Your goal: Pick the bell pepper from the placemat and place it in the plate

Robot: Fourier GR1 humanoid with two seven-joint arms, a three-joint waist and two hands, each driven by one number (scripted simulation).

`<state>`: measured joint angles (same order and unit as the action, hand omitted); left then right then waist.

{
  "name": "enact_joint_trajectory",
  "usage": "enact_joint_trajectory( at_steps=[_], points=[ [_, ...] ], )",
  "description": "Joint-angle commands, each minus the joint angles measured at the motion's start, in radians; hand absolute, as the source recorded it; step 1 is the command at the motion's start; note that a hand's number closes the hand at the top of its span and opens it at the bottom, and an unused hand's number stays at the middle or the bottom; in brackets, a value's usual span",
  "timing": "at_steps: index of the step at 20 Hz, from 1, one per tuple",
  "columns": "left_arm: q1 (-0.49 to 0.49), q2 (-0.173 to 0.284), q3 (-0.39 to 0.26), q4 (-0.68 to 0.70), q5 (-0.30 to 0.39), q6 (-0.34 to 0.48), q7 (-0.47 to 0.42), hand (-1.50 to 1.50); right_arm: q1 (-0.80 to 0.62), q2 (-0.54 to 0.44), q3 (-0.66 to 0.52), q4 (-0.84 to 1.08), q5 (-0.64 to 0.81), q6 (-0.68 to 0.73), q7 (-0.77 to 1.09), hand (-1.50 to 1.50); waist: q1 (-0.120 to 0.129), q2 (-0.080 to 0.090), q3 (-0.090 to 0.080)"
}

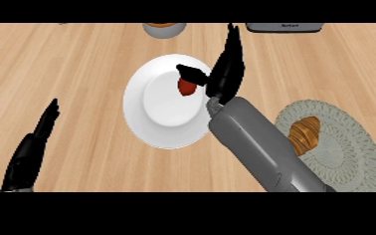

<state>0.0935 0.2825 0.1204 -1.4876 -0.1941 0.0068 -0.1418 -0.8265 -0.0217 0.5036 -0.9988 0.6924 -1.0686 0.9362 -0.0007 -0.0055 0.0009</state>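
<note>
Bell pepper released and lying on the plate, right hand [224, 77] open just above it. Left hand [33, 147] resting open near counter [81, 45] left edge.

Bare wooden counter [88, 50] lies open to you left of the white plate [165, 102] and along the near edge below it. Your right hand [224, 74] and its grey forearm cross the plate's right rim, blocking approach from that side, with the red bell pepper [186, 86] beside the thumb on the plate. A croissant [305, 133] sits on the round placemat [341, 129] at right. A bowl [164, 29] and a dark appliance [285, 27] line the far edge. Your left hand [33, 149] rests at lower left.
</note>
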Motion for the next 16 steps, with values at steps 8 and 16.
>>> enact_joint_trajectory(
  at_steps=[8, 16],
  points=[
    [0.05, 0.016, 0.027, -0.06, 0.016, -0.024, 0.009, 0.0, 0.534, -0.263, 0.06, -0.608, -0.125, -0.13, -0.247, -1.5, -0.013, 0.0, 0.001],
    [-0.016, -0.014, 0.017, 0.023, -0.036, 0.003, -0.03, 0.0, 0.776, -0.489, 0.025, -0.83, -0.387, -0.109, -0.481, -1.5, -0.006, 0.006, 0.001]
  ],
)
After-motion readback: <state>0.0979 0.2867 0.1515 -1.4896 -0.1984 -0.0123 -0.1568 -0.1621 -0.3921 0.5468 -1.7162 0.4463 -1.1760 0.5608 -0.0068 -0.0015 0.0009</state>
